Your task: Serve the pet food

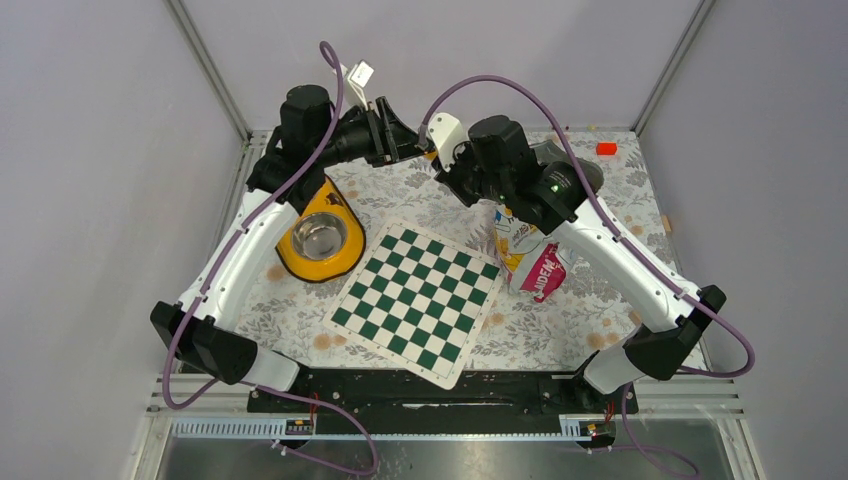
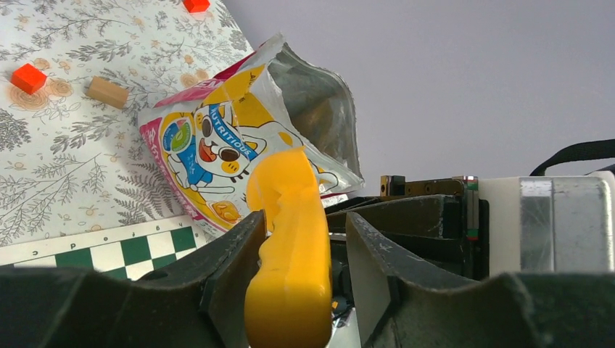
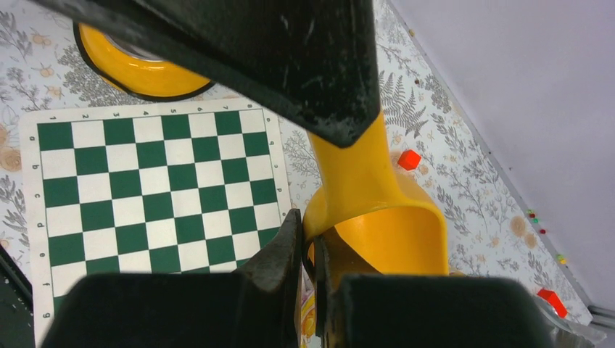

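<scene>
1. Left arm (image 1: 240, 250) and right arm (image 1: 610, 255) rise from the near table edge. Both stretch past the green-and-white chessboard mat (image 1: 420, 300), wrists bent inward, nearly meeting beyond the mat's far corner.
2. Yellow plastic pet bowl (image 1: 293, 252) with a steel inset sits just left of the mat, beside the left arm.
3. Printed foil pet food bag (image 1: 535, 268) with a cartoon cat on the front stands just right of the mat, under the right arm, mouth open.
4. Right gripper (image 3: 307, 239): fingers pinched shut on the edge of the yellow scoop.
5. Left gripper (image 2: 303, 232): about half-wide, closed round the handle of a yellow plastic scoop (image 3: 377, 217). The scoop is off the table, between the two grippers, beyond the mat's far edge.
6. Pet food: kibble not discernible. Only a dim brownish patch shows inside the bag's mouth; cannot tell what it is.
7. Tan wooden block (image 2: 107, 92) and red cube (image 1: 606, 148) lie on the floral tablecloth (image 1: 600, 300), far right of the mat.
</scene>
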You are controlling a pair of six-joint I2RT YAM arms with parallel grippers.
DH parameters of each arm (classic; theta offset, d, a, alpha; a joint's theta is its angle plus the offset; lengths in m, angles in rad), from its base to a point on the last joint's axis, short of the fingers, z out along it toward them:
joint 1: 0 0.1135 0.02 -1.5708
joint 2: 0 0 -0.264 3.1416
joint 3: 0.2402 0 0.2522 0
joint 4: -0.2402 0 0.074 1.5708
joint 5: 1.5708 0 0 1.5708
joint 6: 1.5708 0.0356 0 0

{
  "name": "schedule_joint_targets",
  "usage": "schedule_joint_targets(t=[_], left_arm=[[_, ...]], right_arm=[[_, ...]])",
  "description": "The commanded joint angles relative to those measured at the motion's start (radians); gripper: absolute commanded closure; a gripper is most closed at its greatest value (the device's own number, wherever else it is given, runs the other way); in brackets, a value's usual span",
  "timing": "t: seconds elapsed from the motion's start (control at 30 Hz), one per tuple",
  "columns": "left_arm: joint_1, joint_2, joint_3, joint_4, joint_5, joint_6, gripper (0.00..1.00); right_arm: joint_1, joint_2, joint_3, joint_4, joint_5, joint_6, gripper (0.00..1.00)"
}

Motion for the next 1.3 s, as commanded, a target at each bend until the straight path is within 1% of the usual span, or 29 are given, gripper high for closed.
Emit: schedule_joint_targets(t=[0.0, 0.13, 0.3, 0.37, 0.43, 0.47, 0.5, 0.57, 0.6, 0.63, 0.7, 0.73, 0.8, 0.9, 0.97, 1.03, 1.13, 1.17, 1.27], left_arm=[[0.001, -0.003, 0.007, 0.067, 0.050, -0.029, 0.57], [0.001, -0.001, 0.002, 0.067, 0.057, -0.032, 0.65], [0.001, -0.001, -0.006, 0.067, 0.058, -0.029, 0.86], [0.001, -0.003, -0.007, 0.067, 0.055, -0.022, 0.99], [0.001, -0.013, -0.009, 0.066, 0.033, 0.008, 1.00], [0.002, -0.025, -0.010, 0.064, 0.010, 0.029, 1.00], [0.004, -0.038, -0.010, 0.061, -0.013, 0.059, 1.00], [0.021, -0.057, -0.009, 0.063, -0.051, 0.093, 1.00], [0.032, -0.062, -0.004, 0.065, -0.056, 0.100, 1.00], [0.047, -0.066, 0.000, 0.072, -0.051, 0.102, 1.00], [0.074, -0.071, 0.009, 0.090, -0.040, 0.093, 1.00], [0.084, -0.074, 0.014, 0.098, -0.034, 0.089, 1.00], [0.097, -0.073, 0.020, 0.117, -0.006, 0.089, 1.00], [0.102, -0.072, 0.028, 0.150, 0.104, 0.139, 1.00], [0.103, -0.083, 0.026, 0.162, 0.200, 0.225, 1.00], [0.103, -0.112, 0.010, 0.158, 0.276, 0.351, 1.00], [0.103, -0.165, -0.014, 0.142, 0.405, 0.529, 1.00], [0.103, -0.178, -0.013, 0.138, 0.444, 0.566, 1.00], [0.107, -0.201, -0.012, 0.137, 0.534, 0.613, 1.00]], right_arm=[[0.014, -0.031, 0.014, 0.081, -0.038, 0.018, 1.00], [0.014, -0.023, 0.014, 0.087, -0.032, 0.019, 1.00], [0.015, -0.020, 0.016, 0.087, -0.029, 0.020, 1.00], [0.015, -0.020, 0.014, 0.085, -0.029, 0.022, 1.00], [0.015, -0.026, 0.019, 0.066, -0.025, 0.022, 1.00], [0.014, -0.031, 0.019, 0.063, -0.007, 0.033, 0.94], [0.014, -0.040, 0.019, 0.057, 0.008, 0.038, 0.84], [0.012, -0.065, 0.019, 0.046, 0.027, 0.032, 0.54], [0.012, -0.080, 0.017, 0.043, 0.037, 0.032, 0.44], [0.012, -0.096, 0.015, 0.043, 0.046, 0.033, 0.35], [0.003, -0.132, 0.011, 0.046, 0.068, 0.038, 0.24], [-0.007, -0.146, 0.009, 0.050, 0.079, 0.049, 0.20], [-0.042, -0.171, 0.013, 0.052, 0.094, 0.098, 0.16], [-0.134, -0.192, 0.011, 0.051, 0.106, 0.185, 0.13], [-0.201, -0.194, 0.006, 0.041, 0.148, 0.247, 0.11], [-0.259, -0.181, 0.020, -0.001, 0.197, 0.295, 0.09], [-0.320, -0.160, 0.041, -0.087, 0.240, 0.322, 0.04], [-0.333, -0.161, 0.040, -0.109, 0.240, 0.319, 0.03], [-0.382, -0.170, 0.028, -0.152, 0.237, 0.325, 0.01]])
